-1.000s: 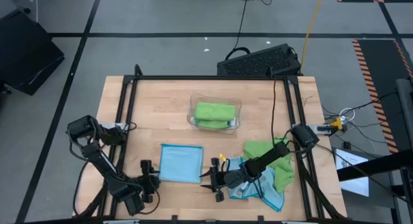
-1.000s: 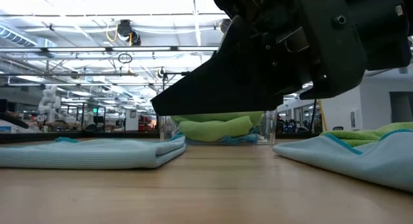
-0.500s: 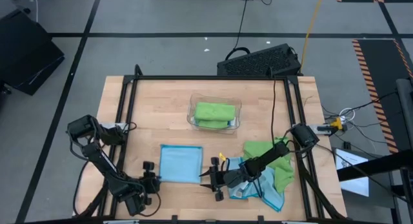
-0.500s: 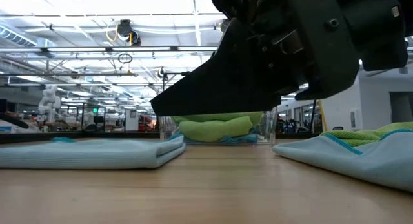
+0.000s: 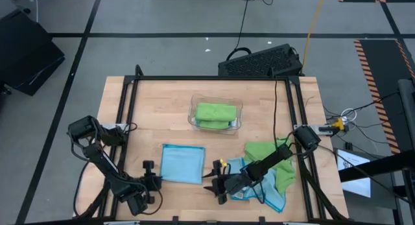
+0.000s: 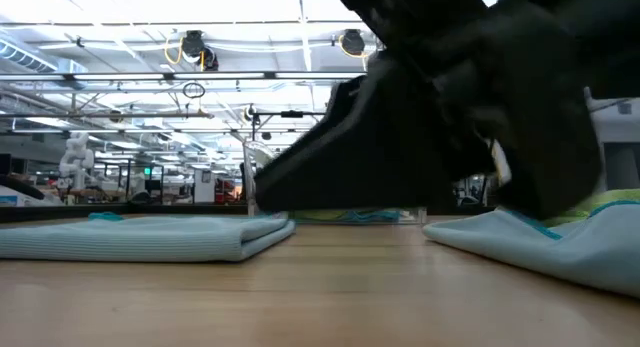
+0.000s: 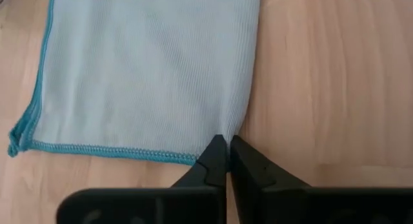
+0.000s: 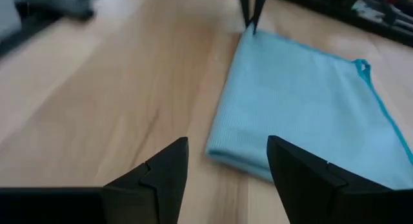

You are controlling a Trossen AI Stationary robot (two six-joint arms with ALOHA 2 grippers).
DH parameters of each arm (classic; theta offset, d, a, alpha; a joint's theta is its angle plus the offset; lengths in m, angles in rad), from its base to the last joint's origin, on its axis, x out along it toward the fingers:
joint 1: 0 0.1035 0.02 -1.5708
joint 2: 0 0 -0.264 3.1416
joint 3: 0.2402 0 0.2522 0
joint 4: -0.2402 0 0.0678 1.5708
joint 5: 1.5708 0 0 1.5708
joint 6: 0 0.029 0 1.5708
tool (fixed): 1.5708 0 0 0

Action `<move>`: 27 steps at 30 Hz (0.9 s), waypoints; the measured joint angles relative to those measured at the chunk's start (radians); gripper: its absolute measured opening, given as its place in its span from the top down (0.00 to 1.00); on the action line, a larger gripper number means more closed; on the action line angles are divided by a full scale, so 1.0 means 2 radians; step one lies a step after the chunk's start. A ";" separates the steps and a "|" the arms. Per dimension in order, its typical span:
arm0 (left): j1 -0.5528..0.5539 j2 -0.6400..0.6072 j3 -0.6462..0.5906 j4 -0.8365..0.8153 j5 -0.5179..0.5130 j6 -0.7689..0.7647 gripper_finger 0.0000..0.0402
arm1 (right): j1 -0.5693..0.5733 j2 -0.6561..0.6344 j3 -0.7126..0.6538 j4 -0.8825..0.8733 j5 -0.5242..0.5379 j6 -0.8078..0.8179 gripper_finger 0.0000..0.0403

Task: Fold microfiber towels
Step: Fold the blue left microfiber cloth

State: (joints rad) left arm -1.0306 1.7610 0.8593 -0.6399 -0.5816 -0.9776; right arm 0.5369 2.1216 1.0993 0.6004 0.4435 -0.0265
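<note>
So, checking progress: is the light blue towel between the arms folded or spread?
Folded: the light blue towel lies flat with a doubled, rounded edge on one side.

No text, label or number can be read anywhere.

overhead, table-level, two wrist views share blue towel (image 5: pixel 182 165)

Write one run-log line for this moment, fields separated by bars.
left claw: shut at blue towel corner | right claw: open, facing towel | tray: green towel inside
</note>
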 joint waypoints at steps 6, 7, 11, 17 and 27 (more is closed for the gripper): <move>0.000 0.000 0.000 0.001 0.000 -0.036 0.98 | -0.013 0.000 0.012 -0.011 -0.031 -0.038 0.51; 0.000 0.000 0.000 0.001 0.000 -0.041 0.98 | -0.018 0.000 0.012 -0.011 -0.041 -0.036 0.51; 0.000 0.000 0.000 0.001 -0.003 -0.058 0.97 | -0.033 0.008 0.012 -0.007 -0.079 -0.038 0.53; -0.001 0.000 0.000 0.001 -0.006 -0.066 0.99 | -0.036 0.038 0.012 0.040 -0.093 -0.053 0.53; -0.001 0.000 0.000 0.005 -0.009 -0.079 0.99 | -0.039 0.067 0.013 0.080 -0.080 -0.016 0.61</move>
State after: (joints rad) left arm -1.0317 1.7603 0.8600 -0.6295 -0.6001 -1.1357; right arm 0.4583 2.2559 1.1244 0.7609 0.2836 -0.0576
